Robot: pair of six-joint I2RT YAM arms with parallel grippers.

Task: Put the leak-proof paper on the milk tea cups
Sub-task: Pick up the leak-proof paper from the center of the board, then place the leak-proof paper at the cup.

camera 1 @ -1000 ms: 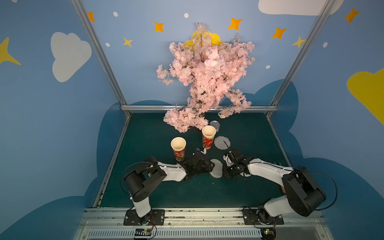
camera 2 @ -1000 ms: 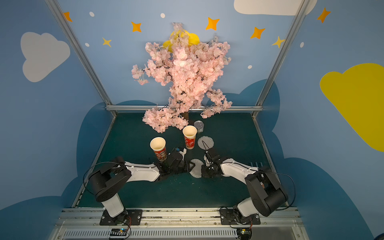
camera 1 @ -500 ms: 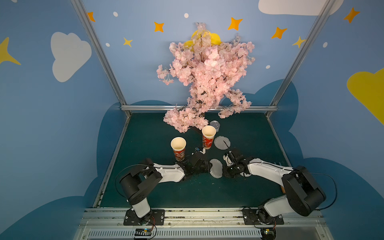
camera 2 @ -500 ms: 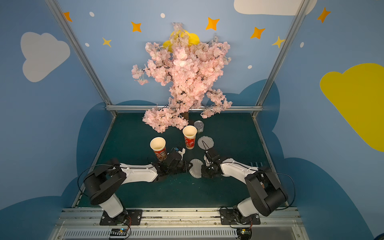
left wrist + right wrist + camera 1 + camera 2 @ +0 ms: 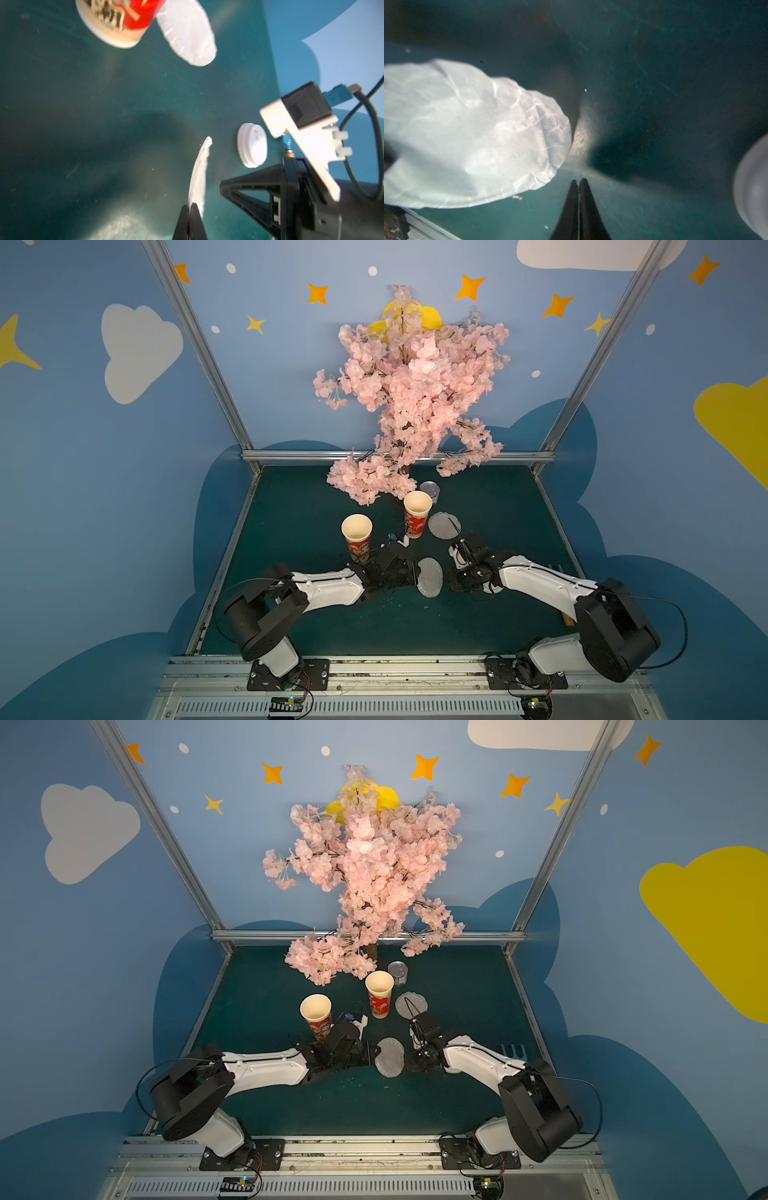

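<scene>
**1 paper sheet pinched by the left gripper, both arms low**

Both arms are stretched low and forward over the green table (image 5: 291,531), forearms nearly level, wrists converging at the middle. The left gripper (image 5: 189,205) is clamped on the rim of 1 leak-proof paper sheet (image 5: 430,577), held at 4 o'clock from the nearer milk tea cup (image 5: 356,533). The right gripper (image 5: 579,181) is seen just beside that sheet, jaws all but together, nothing between them. The 2nd sheet (image 5: 444,525) lies flat at 3 o'clock from the farther milk tea cup (image 5: 417,514); both cups stand open-mouthed.

In both top views the fingertips are hidden by the gripper bodies; whether the held sheet touches the table cannot be told. A clear cup (image 5: 430,490) is partly hidden behind the farther cup.
</scene>
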